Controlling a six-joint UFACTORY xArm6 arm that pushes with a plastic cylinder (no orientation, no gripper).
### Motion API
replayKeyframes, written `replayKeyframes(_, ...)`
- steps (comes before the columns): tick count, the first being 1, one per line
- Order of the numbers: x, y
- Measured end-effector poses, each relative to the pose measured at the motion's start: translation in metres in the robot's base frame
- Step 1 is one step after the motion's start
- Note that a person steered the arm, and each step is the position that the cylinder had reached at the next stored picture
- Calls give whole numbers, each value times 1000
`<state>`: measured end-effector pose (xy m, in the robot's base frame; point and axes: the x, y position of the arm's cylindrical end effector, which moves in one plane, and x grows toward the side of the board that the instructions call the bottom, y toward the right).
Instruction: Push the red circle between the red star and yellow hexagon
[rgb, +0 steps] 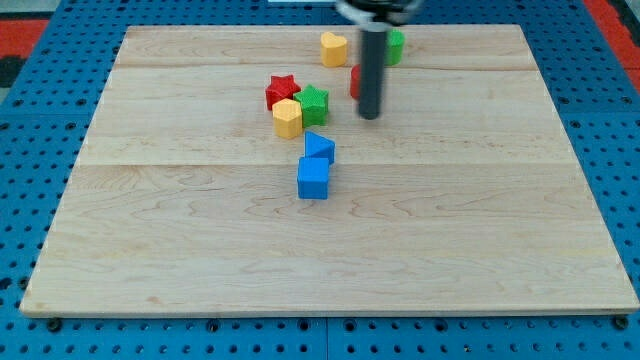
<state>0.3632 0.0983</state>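
The red star (281, 90) sits at the upper middle of the board, touching the yellow hexagon (287, 118) just below it. A green star (314, 103) presses against both from the view's right. The red circle (355, 81) is mostly hidden behind my rod; only a red sliver shows at the rod's left edge. My tip (370, 115) rests on the board just below and to the right of the red circle, about a block's width right of the green star.
A yellow heart (333, 47) and a green block (396, 46), partly behind the rod, lie near the view's top. Two blue blocks (319, 148) (313, 178) lie below the cluster. The wooden board (150, 250) sits on blue pegboard.
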Motion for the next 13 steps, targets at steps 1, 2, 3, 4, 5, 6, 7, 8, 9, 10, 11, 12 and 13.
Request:
replayKeyframes(1, -29, 43)
replayKeyframes(2, -56, 6)
replayKeyframes(3, -38, -6)
replayKeyframes(4, -75, -8)
replayKeyframes(5, -57, -51)
replayKeyframes(6, -52, -70)
replayKeyframes(7, -34, -64)
replayKeyframes(8, -6, -64)
replayKeyframes(9, 0, -64)
replayKeyframes(10, -19, -75)
replayKeyframes(11, -24, -108)
replayKeyframes(12, -24, -122)
replayKeyframes(13, -52, -109)
